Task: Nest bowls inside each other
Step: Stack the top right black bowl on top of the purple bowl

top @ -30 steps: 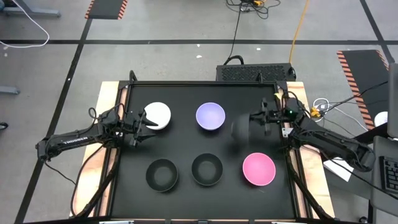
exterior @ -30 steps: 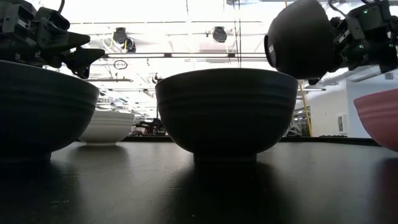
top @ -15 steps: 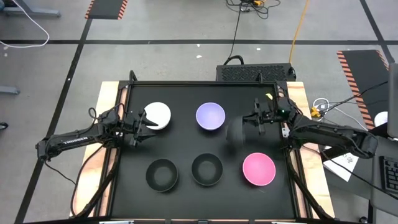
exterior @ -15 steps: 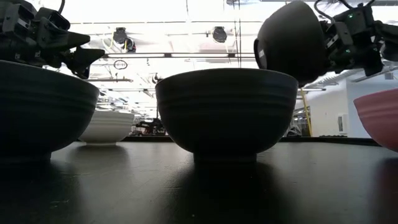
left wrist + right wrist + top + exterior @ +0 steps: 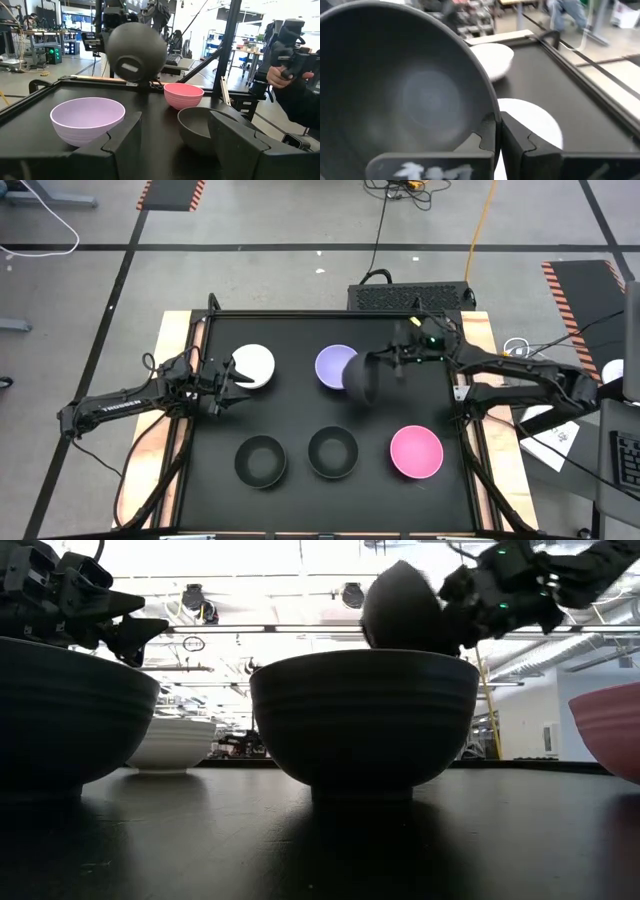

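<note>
My right gripper (image 5: 385, 364) is shut on a black bowl (image 5: 361, 378) and carries it in the air beside the lavender bowl's (image 5: 334, 365) right edge. The bowl is tipped on its side, its base (image 5: 130, 66) toward the left arm. The white bowl (image 5: 254, 364) stands at the far left. Two more black bowls (image 5: 260, 460) (image 5: 333, 452) and the pink bowl (image 5: 416, 452) stand in the near row. My left gripper (image 5: 231, 378) hangs open above the table next to the white bowl; in the left wrist view its gripper (image 5: 175, 150) faces the lavender bowl (image 5: 87, 117). My right gripper pinches the black bowl's rim (image 5: 491, 123), one finger (image 5: 482, 142) inside the bowl and one (image 5: 517, 142) outside its wall. It comes roughly level from the table's right. The bowl is lifted clear (image 5: 405, 615) and lies on its side, mouth toward the gripper.
A raised black frame edges the black table top (image 5: 300, 410). There is bare table between the far and near rows. Beyond the table's right side a person (image 5: 295, 75) sits holding a control handle.
My right gripper has moved toward the table's left and a little toward the far edge, rising slightly, and has carried the black bowl from beside the pink bowl's column up to the lavender bowl's right edge. The bowl stays tipped on its side.
</note>
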`<state>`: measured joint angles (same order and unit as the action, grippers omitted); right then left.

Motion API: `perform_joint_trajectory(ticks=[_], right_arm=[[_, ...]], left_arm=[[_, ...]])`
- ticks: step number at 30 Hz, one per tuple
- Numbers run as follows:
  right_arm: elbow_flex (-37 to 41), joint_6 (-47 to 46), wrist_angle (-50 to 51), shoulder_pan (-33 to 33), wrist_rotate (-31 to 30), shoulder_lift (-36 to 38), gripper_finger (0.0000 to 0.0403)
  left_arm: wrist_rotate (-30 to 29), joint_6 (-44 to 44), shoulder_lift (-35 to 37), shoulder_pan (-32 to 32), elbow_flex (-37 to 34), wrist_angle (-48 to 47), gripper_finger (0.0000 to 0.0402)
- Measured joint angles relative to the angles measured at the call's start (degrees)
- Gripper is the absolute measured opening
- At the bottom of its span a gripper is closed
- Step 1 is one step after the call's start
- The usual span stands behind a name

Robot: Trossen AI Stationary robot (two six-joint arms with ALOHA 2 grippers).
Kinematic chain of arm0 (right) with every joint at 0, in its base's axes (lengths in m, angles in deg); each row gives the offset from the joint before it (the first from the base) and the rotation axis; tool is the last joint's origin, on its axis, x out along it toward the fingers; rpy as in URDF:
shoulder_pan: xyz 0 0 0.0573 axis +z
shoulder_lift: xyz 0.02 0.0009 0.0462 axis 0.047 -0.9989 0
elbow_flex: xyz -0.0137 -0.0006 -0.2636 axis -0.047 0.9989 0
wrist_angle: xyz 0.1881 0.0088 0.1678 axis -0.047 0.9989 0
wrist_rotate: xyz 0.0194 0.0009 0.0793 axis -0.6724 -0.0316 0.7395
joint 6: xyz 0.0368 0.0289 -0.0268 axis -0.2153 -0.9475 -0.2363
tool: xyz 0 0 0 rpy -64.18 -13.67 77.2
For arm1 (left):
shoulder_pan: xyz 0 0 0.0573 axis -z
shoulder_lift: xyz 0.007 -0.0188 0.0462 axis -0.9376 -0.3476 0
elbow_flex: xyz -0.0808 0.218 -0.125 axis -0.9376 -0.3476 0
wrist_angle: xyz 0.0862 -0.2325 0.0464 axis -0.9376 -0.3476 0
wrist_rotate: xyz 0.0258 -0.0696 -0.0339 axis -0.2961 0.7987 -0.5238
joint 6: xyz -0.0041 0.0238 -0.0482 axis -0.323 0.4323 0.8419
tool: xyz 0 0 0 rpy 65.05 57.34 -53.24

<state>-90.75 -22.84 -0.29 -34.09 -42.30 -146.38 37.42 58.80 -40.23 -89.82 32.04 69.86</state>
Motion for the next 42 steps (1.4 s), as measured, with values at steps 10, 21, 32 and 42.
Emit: perform_joint_trajectory(ticks=[10, 21, 32, 42], right_arm=[[-13.6, 1.9, 12.4, -1.2, -0.4, -6.0, 0.0000], [-28.8, 5.0, 31.6, -2.0, -0.2, -17.0, 0.0000], [-39.2, 7.3, 39.7, -2.4, -0.4, -25.7, 0.0001], [-50.7, 10.2, 53.4, -2.5, -5.0, -32.5, 0.0001]], left_arm=[[1.8, -0.3, 0.0, 0.0, 0.0, -0.5, 0.0230], [1.9, -1.4, 0.0, 0.0, 0.0, -1.2, 0.0230], [1.9, -2.7, 0.0, 0.0, 0.0, -1.2, 0.0230], [1.9, -2.7, 0.0, 0.0, 0.0, -1.7, 0.0230]])
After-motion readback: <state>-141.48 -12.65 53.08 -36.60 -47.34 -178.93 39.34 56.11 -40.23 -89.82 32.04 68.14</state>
